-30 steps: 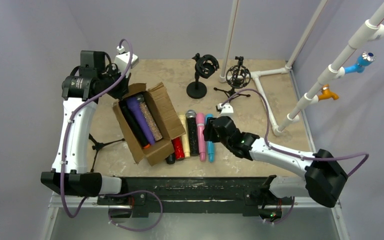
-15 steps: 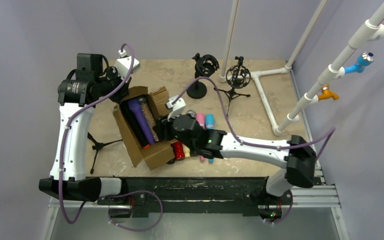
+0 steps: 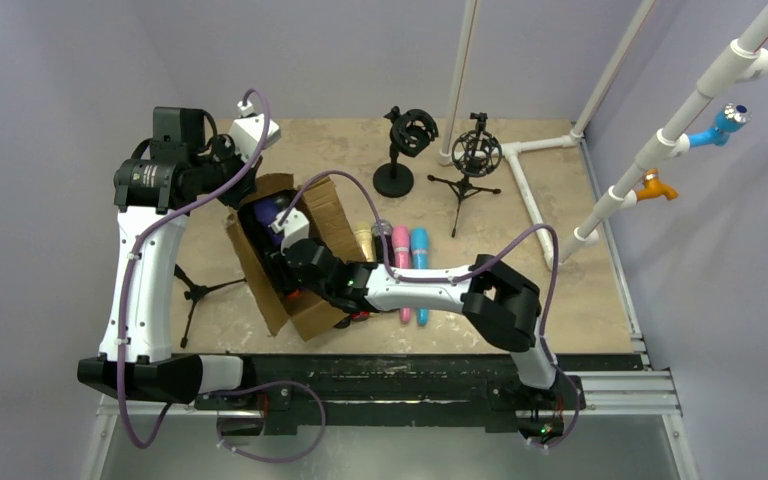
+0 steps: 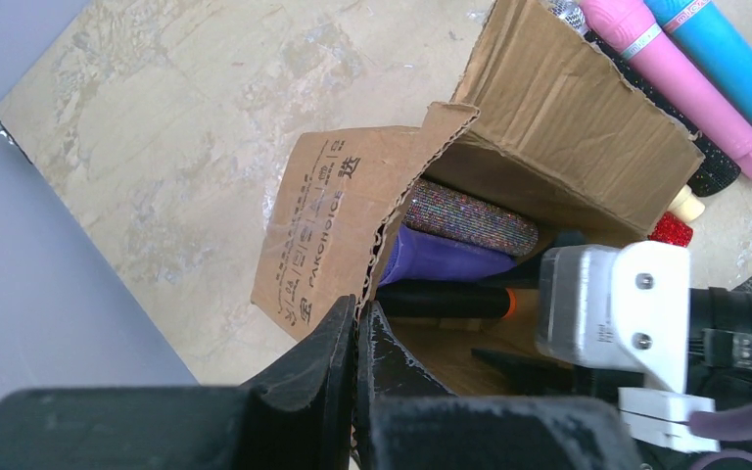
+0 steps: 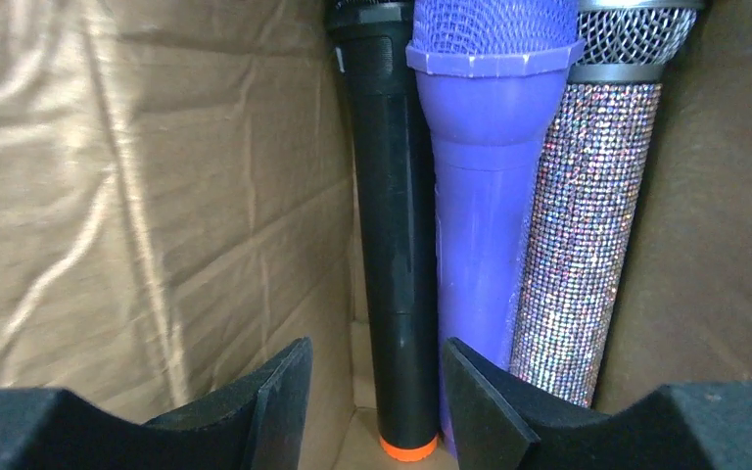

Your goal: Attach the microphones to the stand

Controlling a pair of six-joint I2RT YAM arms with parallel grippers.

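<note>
The black microphone (image 5: pixel 392 245) stands between the right fingers (image 5: pixel 289 387), which are parted and straddle its orange-tipped end without gripping it. 2 others lie beside it: purple (image 5: pixel 480 196) and glittery silver (image 5: pixel 578 245). The right arm (image 3: pixel 410 285) stretches leftward across mid-frame into the cardboard box (image 3: pixel 315 310). At upper left, the left fingers (image 4: pixel 357 357) are pinched shut on its flap.

Three microphones (image 5: pixel 480 245) lie side by side inside the box (image 5: pixel 157 196).
</note>
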